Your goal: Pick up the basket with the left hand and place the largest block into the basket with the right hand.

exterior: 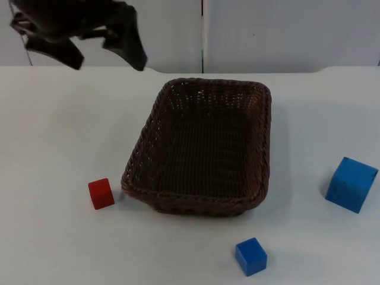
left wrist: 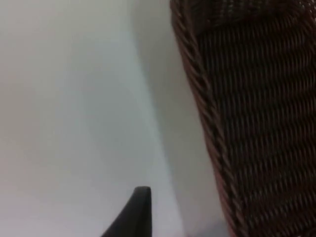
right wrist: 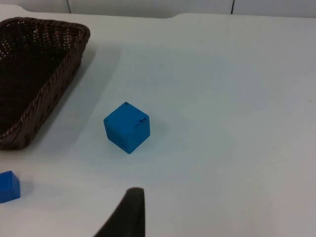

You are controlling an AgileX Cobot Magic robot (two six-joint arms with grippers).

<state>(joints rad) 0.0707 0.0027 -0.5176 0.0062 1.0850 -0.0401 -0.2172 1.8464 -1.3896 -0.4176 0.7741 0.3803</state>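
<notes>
A dark brown wicker basket [exterior: 148, 136] rests on the white table, mid-table, with nothing in it. My left gripper [exterior: 104, 52] hovers open above the back of the table, left of the basket's far left corner and apart from it. The left wrist view looks down on the basket's rim and woven inside from close by. The largest block, a blue cube [exterior: 351, 184], sits right of the basket. In the right wrist view, this blue cube [right wrist: 127, 127] lies a short way ahead of my right gripper [right wrist: 129, 215], untouched.
A small blue cube [exterior: 251, 256] lies in front of the basket's near right corner and also appears as the small blue cube [right wrist: 8, 186] beside the basket [right wrist: 59, 74]. A small red cube [exterior: 101, 193] sits by the basket's near left corner.
</notes>
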